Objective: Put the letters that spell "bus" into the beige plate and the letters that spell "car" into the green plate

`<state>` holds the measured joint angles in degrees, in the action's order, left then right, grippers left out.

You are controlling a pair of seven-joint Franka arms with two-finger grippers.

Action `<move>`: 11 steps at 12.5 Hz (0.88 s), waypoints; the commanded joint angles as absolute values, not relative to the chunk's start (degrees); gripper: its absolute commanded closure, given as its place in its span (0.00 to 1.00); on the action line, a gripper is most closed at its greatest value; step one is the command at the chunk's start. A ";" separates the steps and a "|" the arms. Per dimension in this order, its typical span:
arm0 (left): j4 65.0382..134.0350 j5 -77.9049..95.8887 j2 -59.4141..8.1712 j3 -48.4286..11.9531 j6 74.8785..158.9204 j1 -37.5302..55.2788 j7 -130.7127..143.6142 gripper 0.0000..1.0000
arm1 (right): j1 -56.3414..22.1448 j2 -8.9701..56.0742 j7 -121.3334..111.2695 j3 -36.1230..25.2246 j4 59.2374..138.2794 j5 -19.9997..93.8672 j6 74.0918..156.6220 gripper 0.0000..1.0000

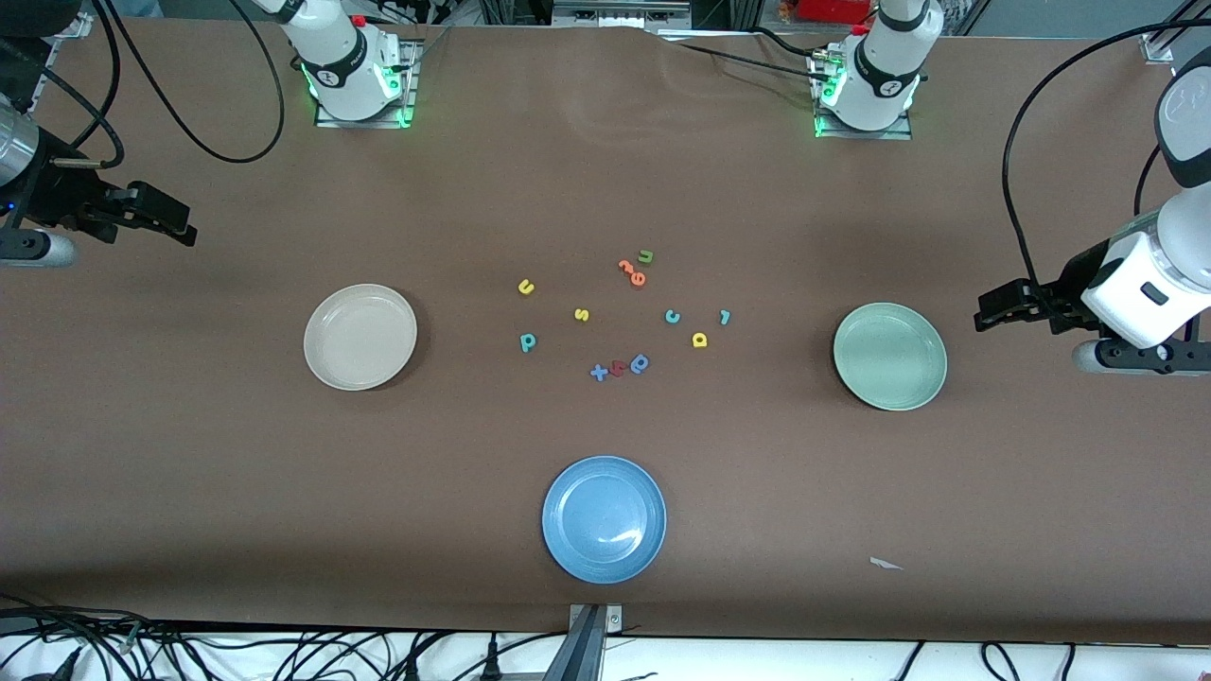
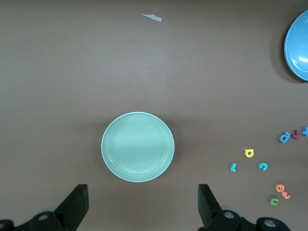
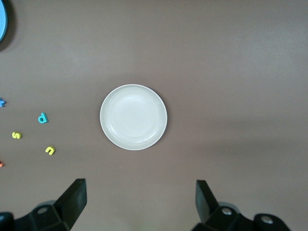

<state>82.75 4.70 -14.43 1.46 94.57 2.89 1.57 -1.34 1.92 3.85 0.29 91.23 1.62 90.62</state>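
Holding no letters, beige plate and green plate sit seemingly bare, both jaws apart.

Open room: bare worktop rings each plate.
Obstacle: letter cluster, tight at its 6 and 12 o'clock edges.

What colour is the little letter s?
Yellow. The s shows best in the right wrist view, lying among the loose letters on the table.

The left gripper hung raised at its own end of the table, fingers spread wide and holding nothing. The right gripper waited likewise at its end, fingers wide apart, empty.
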 commanded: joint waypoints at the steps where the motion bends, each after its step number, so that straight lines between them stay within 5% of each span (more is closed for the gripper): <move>1: 82.97 3.96 -14.41 1.32 94.04 2.81 0.18 0.00 | -1.58 2.20 4.22 0.35 89.91 0.88 89.38 0.00; 11: 82.97 4.04 -14.77 1.41 94.13 2.02 0.18 0.00 | -1.58 2.20 4.13 0.44 89.91 0.88 89.30 0.00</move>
